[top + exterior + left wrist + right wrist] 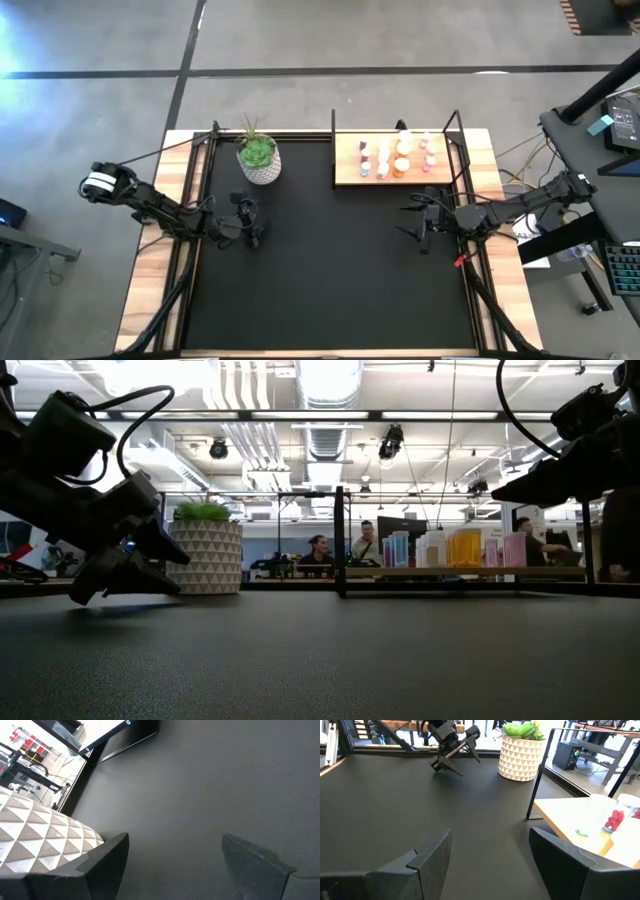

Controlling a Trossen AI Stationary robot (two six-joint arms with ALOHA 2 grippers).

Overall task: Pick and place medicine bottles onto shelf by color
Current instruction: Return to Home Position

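we see the medicine bottles (395,158) standing in rows on the shelf (347,174), at the far right of the black mat (330,280). our left gripper (250,222) hovers near the plant pot (259,160), fingers spread wide and empty. our right gripper (417,222) hangs just before the shelf, likewise spread and holding nothing.

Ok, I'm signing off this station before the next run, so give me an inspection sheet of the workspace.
Surface: black mat on a light-wood table; no bottles on the mat.
Job's things: medicine bottles all stand on the shelf, in blue, white, orange and pink groups.
Clutter: white pot with a green plant, beside the shelf.
Grippers: left gripper open, empty, low over the mat near the pot; right gripper open, empty, in front of the shelf.
Cables: black cable loops above the left arm.
Surroundings: people seated beyond the table.
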